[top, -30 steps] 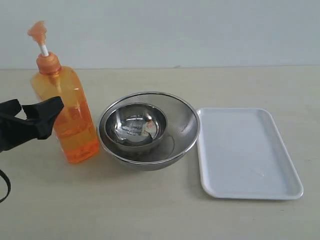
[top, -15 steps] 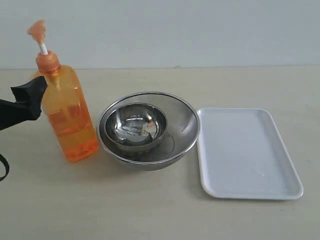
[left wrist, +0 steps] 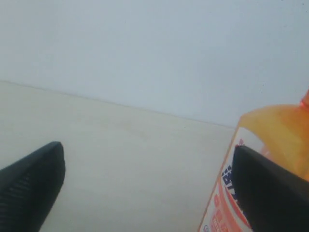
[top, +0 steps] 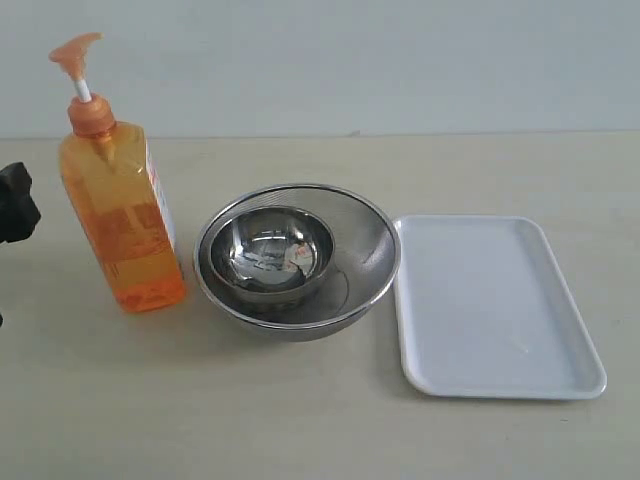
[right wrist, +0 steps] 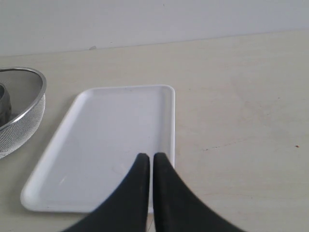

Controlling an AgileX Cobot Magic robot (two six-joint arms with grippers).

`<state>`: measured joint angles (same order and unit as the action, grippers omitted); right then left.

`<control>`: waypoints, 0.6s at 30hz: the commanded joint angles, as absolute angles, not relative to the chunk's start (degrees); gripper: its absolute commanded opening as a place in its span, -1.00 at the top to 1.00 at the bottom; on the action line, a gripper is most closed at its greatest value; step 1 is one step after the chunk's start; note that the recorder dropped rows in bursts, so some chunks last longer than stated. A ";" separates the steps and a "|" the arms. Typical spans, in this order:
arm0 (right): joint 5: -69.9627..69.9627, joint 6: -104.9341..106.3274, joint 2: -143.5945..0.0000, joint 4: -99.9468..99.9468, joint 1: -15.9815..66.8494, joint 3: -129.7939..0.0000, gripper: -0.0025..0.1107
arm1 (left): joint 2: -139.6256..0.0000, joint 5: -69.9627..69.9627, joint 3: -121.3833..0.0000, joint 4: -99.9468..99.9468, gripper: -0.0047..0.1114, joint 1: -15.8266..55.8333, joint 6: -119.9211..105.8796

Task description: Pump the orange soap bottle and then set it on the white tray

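Observation:
The orange soap bottle (top: pixel 118 215) stands upright on the table at the left, its pump head (top: pixel 75 50) raised on the white stem. My left gripper (top: pixel 12 205) shows only as a black tip at the left edge, apart from the bottle. In the left wrist view this gripper (left wrist: pixel 147 152) is open with nothing between its fingers, and the bottle (left wrist: pixel 277 128) stands beyond one finger (left wrist: pixel 270 188). The white tray (top: pixel 500 305) lies at the right with nothing on it. My right gripper (right wrist: pixel 150 157) is shut and hangs short of the tray (right wrist: pixel 111 130).
A steel mesh bowl (top: pixel 375 255) with a smaller steel bowl (top: pixel 270 250) inside sits between the bottle and the tray, close to both. Its rim (right wrist: pixel 29 77) shows in the right wrist view. A pale wall runs behind the table.
My left gripper has drawn back to the left, off the bottle. The bottle has turned and shifted slightly left and now stands free.

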<state>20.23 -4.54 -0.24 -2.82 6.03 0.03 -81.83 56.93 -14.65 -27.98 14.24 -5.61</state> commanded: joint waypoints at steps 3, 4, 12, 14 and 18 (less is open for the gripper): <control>19.97 -3.98 0.00 -2.63 5.81 0.00 0.96 | -80.56 53.49 -14.64 -14.10 -0.57 14.48 1.35; 19.97 -3.98 0.00 -2.63 5.81 0.00 0.96 | -79.86 52.57 -14.64 -9.66 -0.57 14.48 3.80; 19.97 -3.98 0.00 -2.63 5.81 0.00 0.96 | -75.36 46.32 -14.64 3.24 -0.57 14.48 14.10; 19.97 -3.98 0.00 -2.63 5.81 0.00 0.96 | -75.48 46.32 -14.64 2.34 -0.57 14.48 13.93; 19.97 -3.98 0.00 -2.63 5.81 0.00 0.96 | -77.98 46.18 -16.11 1.80 -0.57 14.48 12.34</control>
